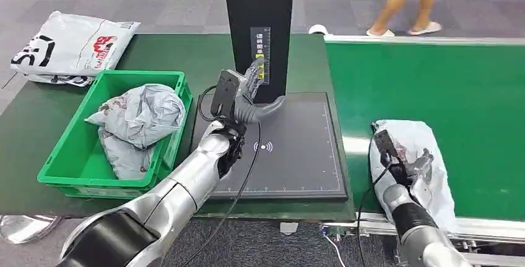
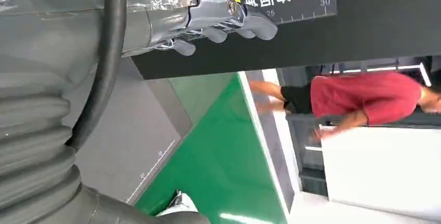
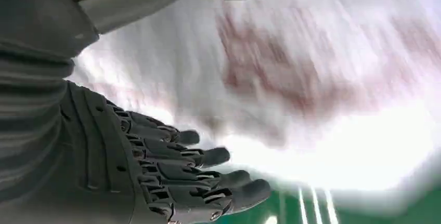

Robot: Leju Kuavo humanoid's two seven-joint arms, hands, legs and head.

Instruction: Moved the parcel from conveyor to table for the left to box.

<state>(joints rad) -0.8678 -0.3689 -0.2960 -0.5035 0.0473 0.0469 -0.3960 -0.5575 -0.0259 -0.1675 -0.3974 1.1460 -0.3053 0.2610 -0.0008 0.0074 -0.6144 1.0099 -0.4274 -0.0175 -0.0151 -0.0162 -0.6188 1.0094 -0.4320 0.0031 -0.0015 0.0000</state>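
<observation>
A white plastic parcel (image 1: 413, 155) with faint red print lies on the green conveyor (image 1: 433, 87) near its front edge. My right hand (image 1: 416, 166) hovers right over it with fingers spread; the right wrist view shows the fingers (image 3: 203, 177) apart, close to the blurred parcel (image 3: 312, 68), gripping nothing. My left hand (image 1: 251, 96) is raised above the black scanner pad (image 1: 291, 149), fingers extended toward the black upright column (image 1: 260, 31), holding nothing. The green box (image 1: 74, 168) at left holds grey bagged parcels (image 1: 139, 118).
A white bag with red and black print (image 1: 74, 44) lies on the dark green table behind the box. A person walks past beyond the conveyor (image 1: 408, 0). A black cable runs along my left arm across the pad.
</observation>
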